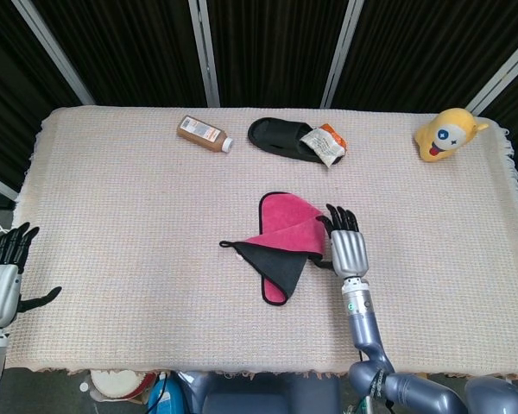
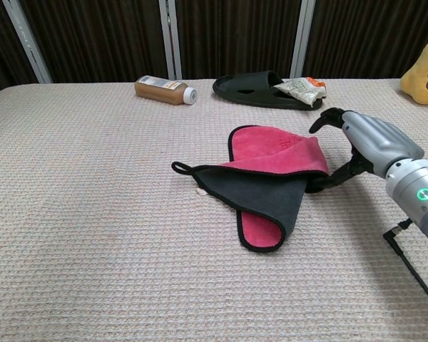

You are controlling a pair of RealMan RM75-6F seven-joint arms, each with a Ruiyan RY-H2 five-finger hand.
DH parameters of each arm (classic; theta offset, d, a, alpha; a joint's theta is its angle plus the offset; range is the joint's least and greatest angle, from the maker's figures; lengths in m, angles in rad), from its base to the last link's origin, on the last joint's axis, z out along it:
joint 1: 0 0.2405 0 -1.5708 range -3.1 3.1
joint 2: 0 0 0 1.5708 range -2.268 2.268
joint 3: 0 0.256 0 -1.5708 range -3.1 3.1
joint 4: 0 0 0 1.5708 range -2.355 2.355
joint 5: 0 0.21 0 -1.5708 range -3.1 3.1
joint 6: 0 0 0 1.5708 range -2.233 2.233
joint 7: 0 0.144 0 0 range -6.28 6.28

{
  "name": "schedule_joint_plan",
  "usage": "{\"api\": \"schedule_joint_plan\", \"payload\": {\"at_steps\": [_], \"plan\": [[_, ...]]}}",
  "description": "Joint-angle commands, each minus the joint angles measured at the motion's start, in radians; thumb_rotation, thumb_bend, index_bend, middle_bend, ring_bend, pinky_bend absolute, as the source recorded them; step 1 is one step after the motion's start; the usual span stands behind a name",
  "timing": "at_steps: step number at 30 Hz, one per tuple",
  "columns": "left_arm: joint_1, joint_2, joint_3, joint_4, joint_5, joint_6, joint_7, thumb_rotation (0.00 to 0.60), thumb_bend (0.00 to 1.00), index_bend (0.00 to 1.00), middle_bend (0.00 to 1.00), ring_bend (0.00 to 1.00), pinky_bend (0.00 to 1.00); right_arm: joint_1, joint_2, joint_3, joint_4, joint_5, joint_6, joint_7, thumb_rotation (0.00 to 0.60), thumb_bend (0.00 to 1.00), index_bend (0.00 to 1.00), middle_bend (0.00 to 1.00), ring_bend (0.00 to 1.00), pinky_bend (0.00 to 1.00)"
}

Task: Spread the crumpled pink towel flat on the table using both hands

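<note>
Hands first: the left hand (image 1: 0,280) hovers at the table's (image 1: 112,224) near left edge, fingers spread, holding nothing. Nearer the middle, the right hand (image 1: 347,246) sits just beside the folded pink towel (image 1: 285,237), fingers apart, its thumb reaching the towel's right fold; no grip shows. Along the far edge lie a brown bottle (image 1: 205,134), a black slipper (image 1: 281,138) with a crumpled packet (image 1: 324,143), and a yellow plush toy (image 1: 445,134).

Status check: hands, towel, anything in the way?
Right hand open at the towel's right edge. Left hand open, far off. Towel folded over, not gripped. No obstructions near.
</note>
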Motion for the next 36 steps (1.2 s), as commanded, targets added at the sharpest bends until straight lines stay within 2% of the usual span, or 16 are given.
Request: {"api": "schedule_joint_plan", "payload": {"at_steps": [1,6,12,19,25,36], "plan": [[0.001,-0.001,0.0,0.0,0.0,0.001,0.001,0.6,0.01,0.0,0.0,0.0,0.0,0.009,-0.019,0.005,0.041,-0.002,0.012,0.015,0.6,0.25,0.36,0.16,0.11,0.11],[0.0,-0.004,0.002,-0.001,-0.001,-0.003,0.003,0.6,0.01,0.0,0.0,0.0,0.0,0.012,-0.036,-0.005,0.1,-0.06,0.081,0.063,0.6,0.33,0.43,0.2,0.14,0.13],[0.001,-0.003,0.005,-0.004,0.001,-0.003,0.004,0.6,0.02,0.0,0.0,0.0,0.0,0.014,-0.042,-0.005,0.136,-0.072,0.101,0.102,0.6,0.35,0.45,0.21,0.14,0.13],[0.0,-0.002,0.008,-0.009,0.004,-0.005,0.005,0.6,0.02,0.0,0.0,0.0,0.0,0.012,-0.039,-0.008,0.149,-0.064,0.091,0.113,0.6,0.37,0.52,0.23,0.16,0.13],[0.0,-0.002,0.009,-0.011,0.005,-0.007,0.003,0.6,0.02,0.0,0.0,0.0,0.0,0.012,-0.038,-0.013,0.152,-0.069,0.096,0.122,0.6,0.45,0.59,0.26,0.17,0.13],[0.0,0.0,0.011,-0.015,0.006,-0.01,-0.002,0.6,0.02,0.0,0.0,0.0,0.0,0.005,-0.032,-0.034,0.146,-0.093,0.114,0.143,0.6,0.54,0.63,0.29,0.18,0.13]]}}
